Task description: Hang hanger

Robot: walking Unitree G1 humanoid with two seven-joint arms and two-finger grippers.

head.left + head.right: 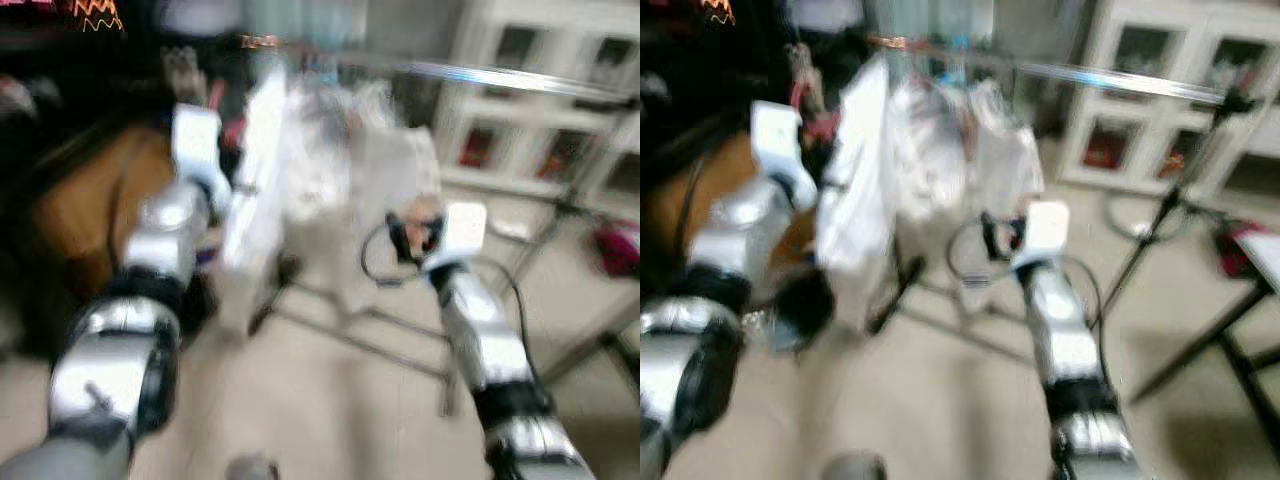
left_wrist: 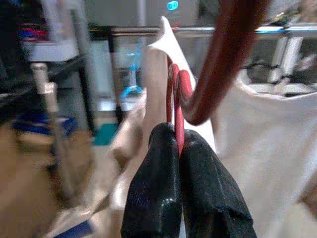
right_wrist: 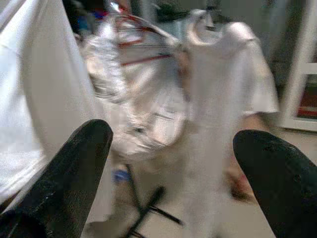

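Everything was pretty blurry here. The left gripper (image 2: 179, 148) had its 2 fingers pinched tight on the red hanger (image 2: 208, 74), which carried a white shirt (image 1: 255, 190) and sat up near the silver rail (image 2: 198, 31) of the clothes rack (image 1: 1120, 80). The hook looked close to the rail, but I couldn't tell if it was over it. The right gripper (image 3: 173, 173) was spread wide with nothing in it, pointed at the other white garments (image 3: 218, 99) hanging on the rack. White cabinets (image 1: 540, 90) stood behind.
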